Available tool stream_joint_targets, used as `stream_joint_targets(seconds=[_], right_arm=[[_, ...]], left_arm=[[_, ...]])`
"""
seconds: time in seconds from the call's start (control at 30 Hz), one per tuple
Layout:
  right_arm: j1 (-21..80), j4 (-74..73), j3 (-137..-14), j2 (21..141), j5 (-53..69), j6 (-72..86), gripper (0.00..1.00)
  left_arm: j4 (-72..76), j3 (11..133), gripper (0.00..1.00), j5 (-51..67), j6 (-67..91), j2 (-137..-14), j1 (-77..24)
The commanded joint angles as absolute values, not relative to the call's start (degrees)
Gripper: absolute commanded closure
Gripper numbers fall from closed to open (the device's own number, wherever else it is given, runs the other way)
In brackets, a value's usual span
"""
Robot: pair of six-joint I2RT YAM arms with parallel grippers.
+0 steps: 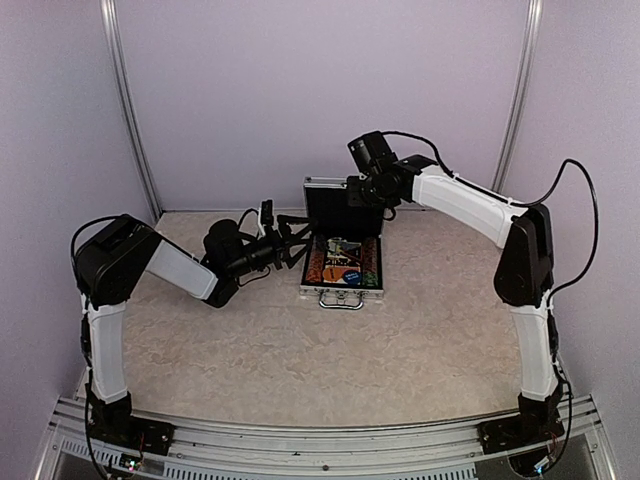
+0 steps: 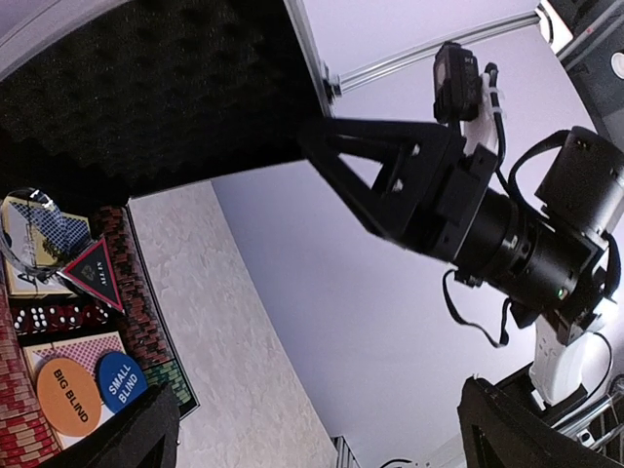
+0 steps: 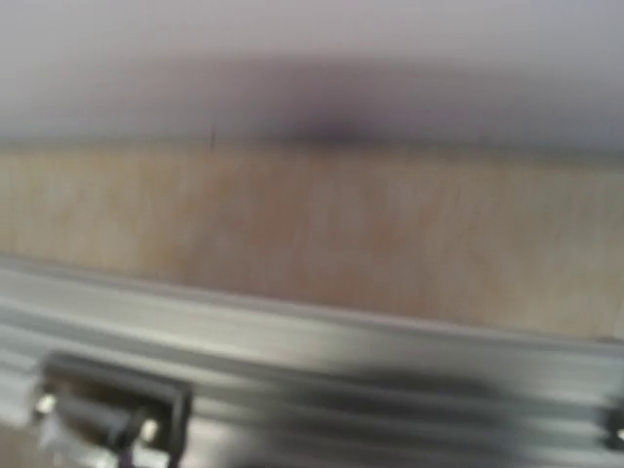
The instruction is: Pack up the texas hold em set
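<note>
The case (image 1: 342,291) is sitting in the middle of the table (image 1: 300,350), and it is standing open. Its lid (image 1: 330,205) is pointing straight up at the back of the case. Inside the case the chips (image 2: 141,312), the dice (image 2: 44,317), the marker (image 2: 95,275), the orange disc (image 2: 70,397) and the blue disc (image 2: 122,382) are lying in their spots. So I think the packing is nearly done, and the step now is shutting the lid.

The right gripper (image 1: 362,190) is reaching to the top right corner of the lid. It is about half open, but I cannot tell if it is pinching the lid. Its own camera is showing only a blurry silver edge and a clasp (image 3: 107,409). The left gripper (image 1: 292,243) is hovering just left of the case with its fingers spread wide, holding nothing.

To do this well, the right gripper should be tipping the lid slowly toward the front of the case. Pushing near the top edge should swing the lid on its hinge without sliding the case. The left gripper could be steadying the left wall of the case, but its fingers must not be under the lid. The marker seems to be lying on top of other things, so it is smart to check that nothing is sticking up above the rim.
</note>
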State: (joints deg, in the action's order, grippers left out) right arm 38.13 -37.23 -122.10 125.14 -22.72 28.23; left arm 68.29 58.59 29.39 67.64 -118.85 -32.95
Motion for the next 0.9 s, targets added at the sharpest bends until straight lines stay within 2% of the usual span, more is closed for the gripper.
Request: stream_joint_targets(seconds=[0.0,0.3,0.43,0.57,0.87], right_arm=[[35.85,-34.96,-128.48,129.0,-21.54,22.81,0.54],[34.62,-35.85,-129.61,129.13,-18.99,17.6,0.51],[33.37,-37.64,-131.23,129.37,-19.89,15.53,0.42],[29.91,-39.13,-136.02,131.11,-18.43,14.32,0.41],[28.79,-35.23,-129.15,127.53,-9.03,14.28,0.41]], left_arm=[[70.4,60.54,0.01,29.98,67.53,-119.5,-33.37],[67.21,62.18,0.01,29.92,66.07,-118.83,-34.2],[63.74,63.66,0.01,29.26,63.81,-118.74,-35.42],[62.22,64.88,0.01,28.89,63.39,-118.95,-35.81],[60.99,62.14,0.01,28.57,62.84,-118.32,-38.72]])
